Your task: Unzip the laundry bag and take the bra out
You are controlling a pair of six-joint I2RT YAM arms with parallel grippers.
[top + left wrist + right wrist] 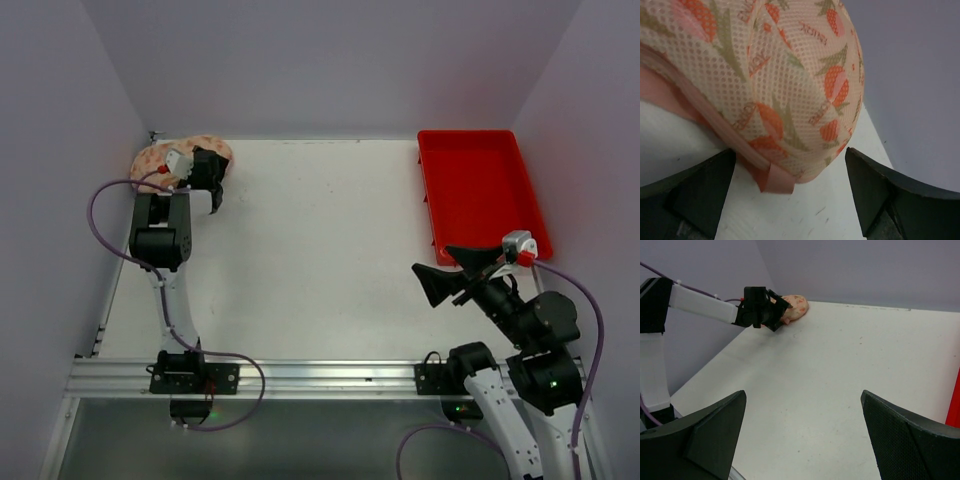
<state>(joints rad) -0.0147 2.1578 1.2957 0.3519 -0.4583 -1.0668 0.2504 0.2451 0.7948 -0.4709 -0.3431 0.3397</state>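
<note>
A white flat counter (320,250) carries a red rectangular plastic tray (478,195) at its far right. In the far left corner, against the wall, lies the cream-peach mesh laundry bag (780,75) with orange floral print, with a pink fabric tab at its lower edge. The left tool (789,175) is spread wide with the bag's rounded end just ahead of its fingers, gripping nothing. The right tool (435,268), equally wide and empty, hangs over the counter beside the tray's near end.

laundry bag (150,159) partly hidden behind left hand (207,190)
</note>
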